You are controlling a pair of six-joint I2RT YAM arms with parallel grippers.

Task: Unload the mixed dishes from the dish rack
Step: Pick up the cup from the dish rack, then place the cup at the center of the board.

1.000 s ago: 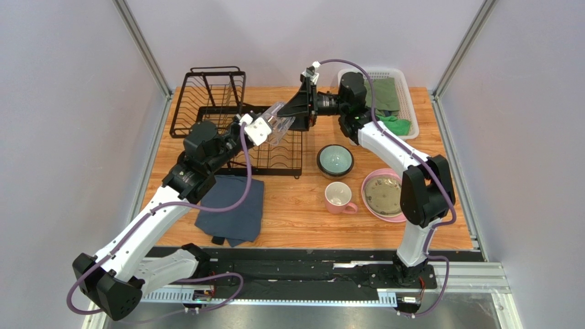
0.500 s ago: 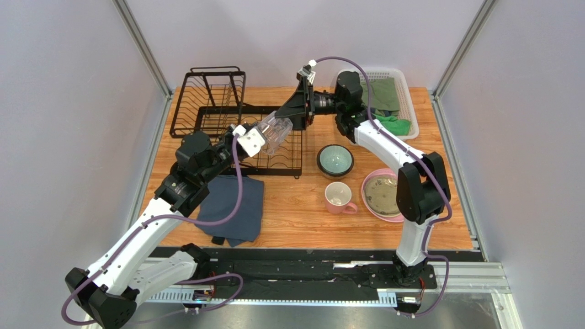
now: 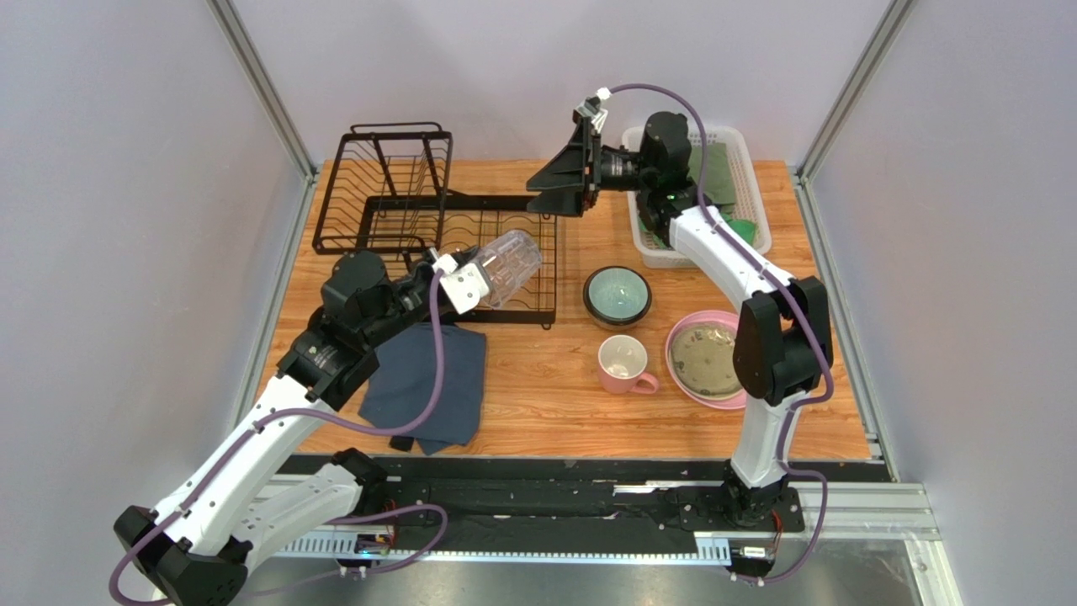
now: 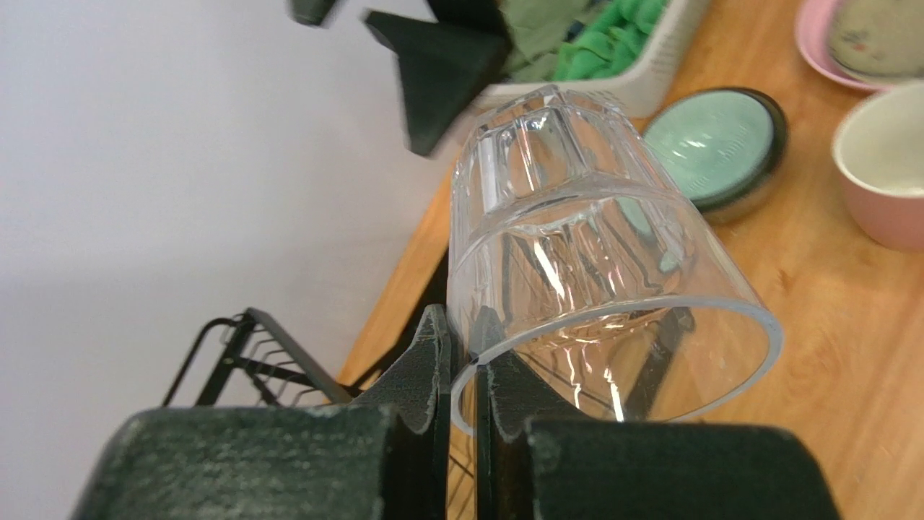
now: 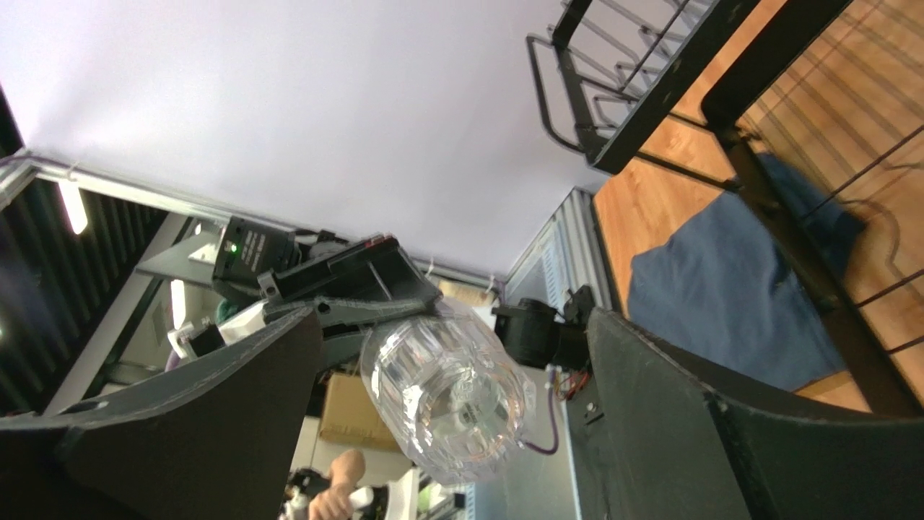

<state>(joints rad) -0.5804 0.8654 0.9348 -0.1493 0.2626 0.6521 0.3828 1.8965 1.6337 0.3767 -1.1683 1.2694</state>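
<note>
My left gripper [image 3: 486, 273] is shut on the rim of the clear glass [image 3: 512, 259] and holds it on its side above the lower tray of the black wire dish rack [image 3: 402, 190]. In the left wrist view the jaws [image 4: 464, 374] pinch the wall of the glass [image 4: 586, 249]. My right gripper [image 3: 554, 187] is open and empty, apart from the glass at the back. In its wrist view the gripper [image 5: 450, 325] faces the glass [image 5: 445, 395]. The teal-lined bowl [image 3: 617, 296], pink mug [image 3: 622, 362], and cream plate [image 3: 704, 354] on the pink plate [image 3: 728, 400] stand on the table.
A folded blue-grey cloth [image 3: 424, 379] lies at the front left, under the left arm. A white basket [image 3: 755, 190] of green cloths stands at the back right under the right arm. Grey walls close in the table on three sides.
My right gripper has drawn back from the glass toward the rear right and stands open. My left gripper has kept the glass and carried it slightly toward the front.
</note>
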